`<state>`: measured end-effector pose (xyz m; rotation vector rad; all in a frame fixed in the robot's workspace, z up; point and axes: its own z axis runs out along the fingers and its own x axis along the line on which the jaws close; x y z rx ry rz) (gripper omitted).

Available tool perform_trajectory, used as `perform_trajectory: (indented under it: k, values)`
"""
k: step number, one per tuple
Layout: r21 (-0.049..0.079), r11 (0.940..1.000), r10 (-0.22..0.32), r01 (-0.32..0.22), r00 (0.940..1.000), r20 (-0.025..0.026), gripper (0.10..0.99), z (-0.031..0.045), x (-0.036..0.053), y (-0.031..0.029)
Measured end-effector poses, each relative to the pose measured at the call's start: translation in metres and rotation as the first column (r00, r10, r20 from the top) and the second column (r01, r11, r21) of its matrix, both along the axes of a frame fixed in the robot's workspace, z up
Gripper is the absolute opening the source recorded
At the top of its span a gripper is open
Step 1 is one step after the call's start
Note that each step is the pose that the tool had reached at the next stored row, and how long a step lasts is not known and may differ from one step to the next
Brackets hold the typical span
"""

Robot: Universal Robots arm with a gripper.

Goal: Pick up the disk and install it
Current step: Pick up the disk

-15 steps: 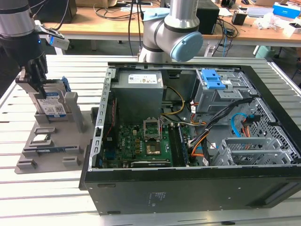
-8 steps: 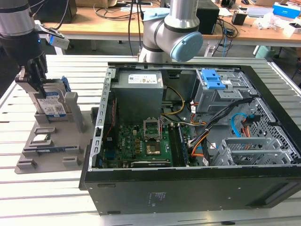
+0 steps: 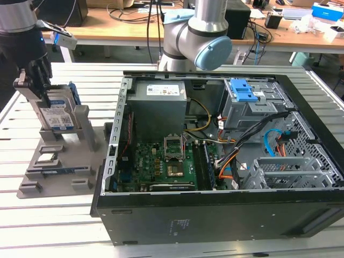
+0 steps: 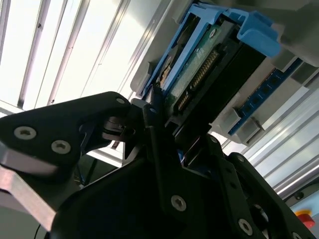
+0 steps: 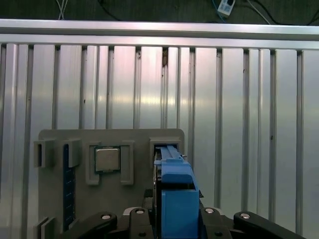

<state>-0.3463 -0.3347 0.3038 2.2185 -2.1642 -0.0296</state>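
Since pinched, by the look of it, toward one end rather than mid-length, liable to tilt on any upward pull and to bind its blue side rails against the posts of the slot. So much for the disk (image 3: pixel 56 117), clamped across its thickness between the pads of the gripper (image 3: pixel 38 95) and standing on edge in the grey fixture (image 3: pixel 32 188), at nine o'clock from the open computer case (image 3: pixel 215 220) in the exterior view. Seated in the slot, not lifted clear. Borne out in both wrist views: black fingers (image 4: pixel 154 144) pressed against the drive body, blue rail (image 5: pixel 172 186) caught between the linkages. Could also drag the whole fixture across the slatted table (image 3: pixel 54 226) if jammed and if not fastened down; could slip if held by too thin a bite. Later, some risk of snagging on the loose cables (image 3: pixel 252 134) strung across the case interior at three o'clock. Inside the fixture, besides the drive: a square silver processor chip (image 3: pixel 47 157) in its pocket and a thin dark memory stick (image 3: pixel 56 171) in its groove, both at six o'clock from the disk. Inside the case: power supply (image 3: pixel 158 97) at eleven o'clock, green motherboard (image 3: pixel 156 166) at seven, drive cage (image 3: pixel 244 91) with a blue latch at one, perforated metal bracket (image 3: pixel 279 172) at four.
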Motion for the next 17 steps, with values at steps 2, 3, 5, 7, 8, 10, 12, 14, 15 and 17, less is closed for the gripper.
perform_trajectory:
  k: [2,3,5,7,8,10,12,14,15,17]
  values:
    - [0.000,1.0000,0.000,0.000,1.0000,0.0000,0.365,0.0041,0.0000,0.0001]
    - [0.000,1.0000,0.000,0.000,1.0000,0.0000,0.365,0.0065,0.0000,0.0002]
    - [0.000,1.0000,0.000,0.000,1.0000,0.0000,0.365,0.0093,0.0001,0.0003]
    - [0.000,1.0000,0.000,0.000,1.0000,-0.0001,0.365,0.0147,0.0002,0.0006]
    - [0.000,1.0000,0.000,0.000,1.0000,-0.0001,0.365,0.0163,0.0002,0.0007]
    - [0.000,1.0000,0.000,0.000,1.0000,-0.0001,0.365,0.0186,0.0003,0.0007]
    - [0.000,1.0000,0.000,0.000,1.0000,-0.0001,0.365,0.0204,0.0003,0.0008]
    - [0.000,1.0000,0.000,0.000,1.0000,-0.0002,0.365,0.0235,0.0004,0.0009]
    - [0.000,1.0000,0.000,0.000,1.0000,-0.0002,0.365,0.0243,0.0004,0.0009]
    - [0.000,1.0000,0.000,0.000,1.0000,-0.0002,0.365,0.0267,0.0005,0.0010]
